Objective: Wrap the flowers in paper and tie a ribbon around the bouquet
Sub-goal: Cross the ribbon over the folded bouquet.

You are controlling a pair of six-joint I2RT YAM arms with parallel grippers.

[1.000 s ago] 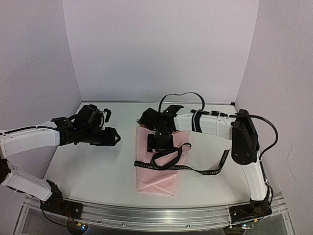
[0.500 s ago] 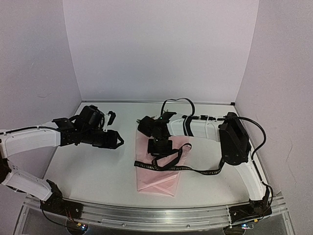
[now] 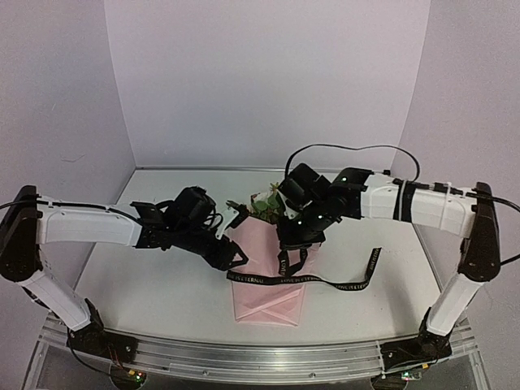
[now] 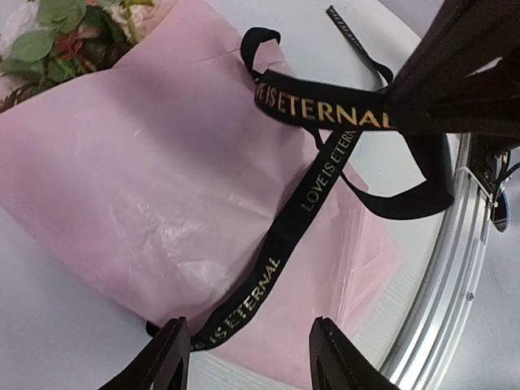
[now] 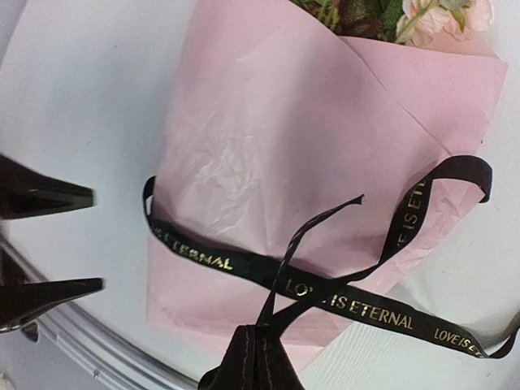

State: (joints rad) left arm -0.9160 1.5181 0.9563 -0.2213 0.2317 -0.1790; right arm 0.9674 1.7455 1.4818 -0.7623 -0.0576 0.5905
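At table (image 3: 162,292) centre, nearest: paper (image 3: 264,292), folded into a wrap; ribbon (image 3: 325,282) laid across it, tail trailing toward 3 o'clock; left claw (image 3: 236,258), spread, at the paper's 9 o'clock edge; right claw (image 3: 290,249), pressed together, pinching a ribbon loop; flowers (image 3: 264,203) poking out at 12 o'clock.

The ribbon (image 4: 284,236) carries the only legible text, in gold capitals. In my left wrist view, "ETERNAL" and then "LOVE IS ETERNAL" climb the strand from lower centre towards the middle. "IS ETERNAL" reads along the broader band at upper right. In my right wrist view, "LOVE IS ETERNAL" crosses the lower centre, "ETERNAL" sits at centre left, "LOVE IS" starts near the lower right corner, and a fragment shows on the loop at right. In the top view the lettering is small but partly readable.
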